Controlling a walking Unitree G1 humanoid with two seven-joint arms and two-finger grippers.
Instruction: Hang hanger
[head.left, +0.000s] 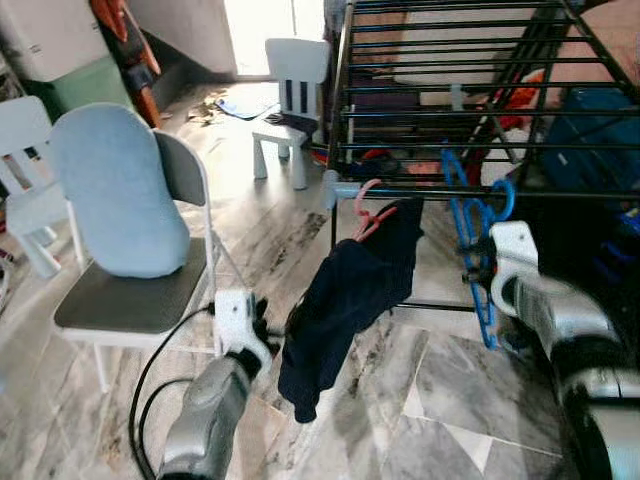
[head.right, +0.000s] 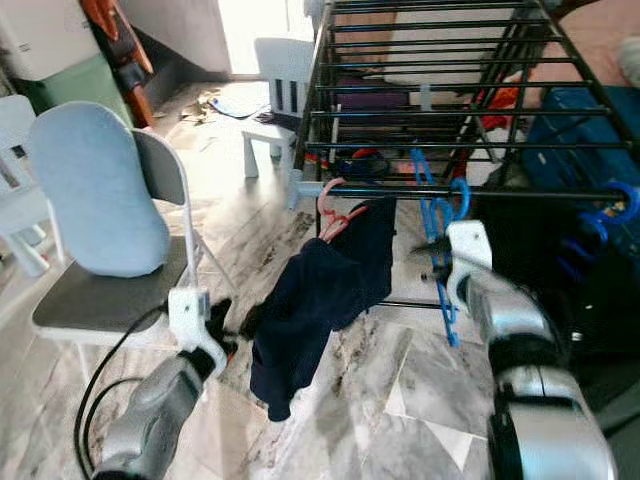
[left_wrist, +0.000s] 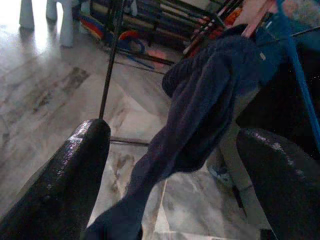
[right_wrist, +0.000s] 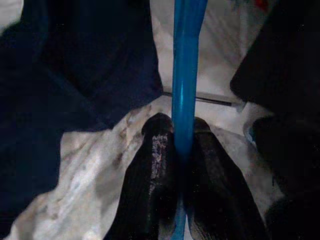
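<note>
On marble floor (head.left: 460, 380), drying rack (head.left: 480, 60), folding chair (head.left: 130, 290)

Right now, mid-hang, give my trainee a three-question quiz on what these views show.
1. True or false: the right gripper is shut on the blue hanger.
2. What hangs on the pink hanger? A) dark navy garment B) white towel C) nothing
3. The left gripper is ____, its fingers set apart before the dark navy garment.

Key: 1 true; 2 A; 3 open.
</note>
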